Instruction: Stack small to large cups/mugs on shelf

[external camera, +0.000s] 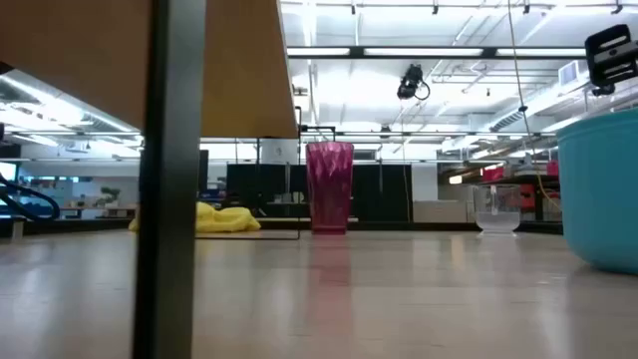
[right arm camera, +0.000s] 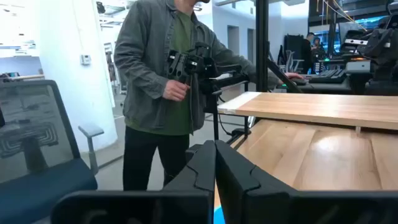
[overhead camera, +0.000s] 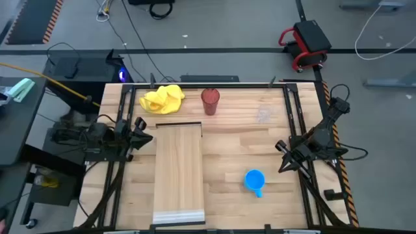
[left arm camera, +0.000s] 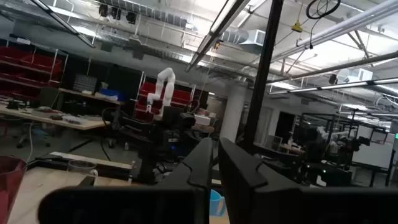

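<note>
Left gripper (overhead camera: 148,137) is being held at the desk's (overhead camera: 260,149) left edge, just beside the shelf (overhead camera: 179,169); fingers (left arm camera: 202,165) are seen pressed together, nothing between them. Right gripper (overhead camera: 282,158) is being held at the right edge, fingers (right arm camera: 205,163) likewise together and empty.

Shelf is held up above the desk on a black frame, left of centre, raised lip at its far end; nothing is being carried on it.

Red tumbler (overhead camera: 210,101) is standing upright at the far edge, just beyond the shelf's far right corner. Yellow cloth (overhead camera: 162,99) is lying crumpled to its left. Clear glass cup (external camera: 497,209) is seen upright farther right along the far side; barely made out from above. Blue mug (overhead camera: 254,181) is standing near the front, between shelf and right gripper, handle toward the front.

In the right wrist view, a person (right arm camera: 165,81) in a grey jacket is seen standing beside the desk, past the left arm.
</note>
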